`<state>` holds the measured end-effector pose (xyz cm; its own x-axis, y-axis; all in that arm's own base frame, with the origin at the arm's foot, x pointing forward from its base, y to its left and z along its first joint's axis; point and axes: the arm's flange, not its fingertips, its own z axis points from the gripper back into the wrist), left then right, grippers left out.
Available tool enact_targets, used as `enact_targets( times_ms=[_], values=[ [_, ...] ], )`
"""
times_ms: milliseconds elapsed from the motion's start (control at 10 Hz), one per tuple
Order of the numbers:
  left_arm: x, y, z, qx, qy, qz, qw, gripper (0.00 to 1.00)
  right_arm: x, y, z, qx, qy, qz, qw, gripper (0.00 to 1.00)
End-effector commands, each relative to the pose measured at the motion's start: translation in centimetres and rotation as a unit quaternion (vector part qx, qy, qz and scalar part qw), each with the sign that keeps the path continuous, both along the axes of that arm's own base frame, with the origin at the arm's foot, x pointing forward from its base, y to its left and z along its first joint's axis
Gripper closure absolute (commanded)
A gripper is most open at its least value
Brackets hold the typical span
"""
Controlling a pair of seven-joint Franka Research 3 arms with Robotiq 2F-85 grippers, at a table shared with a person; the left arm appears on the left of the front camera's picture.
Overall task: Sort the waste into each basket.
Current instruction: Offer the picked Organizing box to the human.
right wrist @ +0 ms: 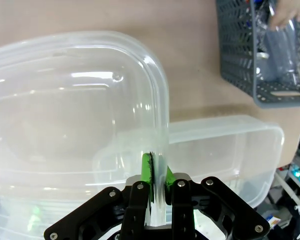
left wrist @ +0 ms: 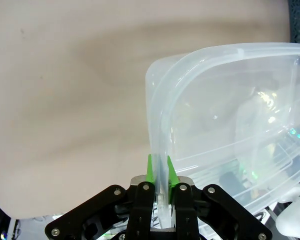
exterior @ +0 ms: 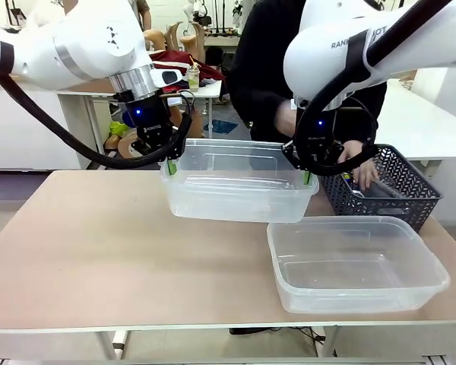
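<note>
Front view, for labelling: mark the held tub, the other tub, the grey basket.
held tub [exterior: 235, 201], front view, front wall.
other tub [exterior: 357, 298], front view, front wall.
grey basket [exterior: 380, 204], front view, lattice wall.

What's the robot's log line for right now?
left gripper: shut on tub rim | right gripper: shut on opposite rim | tub: held above table | second tub: on table | person's hand: in grey basket

We look from the robot's side across the table [exterior: 99, 251] toward the person [exterior: 266, 68], at middling range. Our two wrist cameras point down, close against opposite ends of the far tub [exterior: 235, 194], which all three views share
</note>
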<state>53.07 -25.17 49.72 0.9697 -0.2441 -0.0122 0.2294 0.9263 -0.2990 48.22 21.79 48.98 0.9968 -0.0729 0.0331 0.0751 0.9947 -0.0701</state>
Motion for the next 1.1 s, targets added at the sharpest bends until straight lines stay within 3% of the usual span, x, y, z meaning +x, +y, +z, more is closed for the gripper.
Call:
enact_targets(
  times_ms=[0, 1000],
  values=[
    [-0.27, -0.27, 0.81, -0.005, -0.009, -0.006, 1.000, 0.94, -0.06, -0.06, -0.15, -0.001, 0.003, 0.000, 1.000, 0.95],
    [-0.27, -0.27, 0.81, -0.005, -0.009, -0.006, 1.000, 0.94, -0.06, -0.06, -0.15, -0.001, 0.003, 0.000, 1.000, 0.95]
  ],
)
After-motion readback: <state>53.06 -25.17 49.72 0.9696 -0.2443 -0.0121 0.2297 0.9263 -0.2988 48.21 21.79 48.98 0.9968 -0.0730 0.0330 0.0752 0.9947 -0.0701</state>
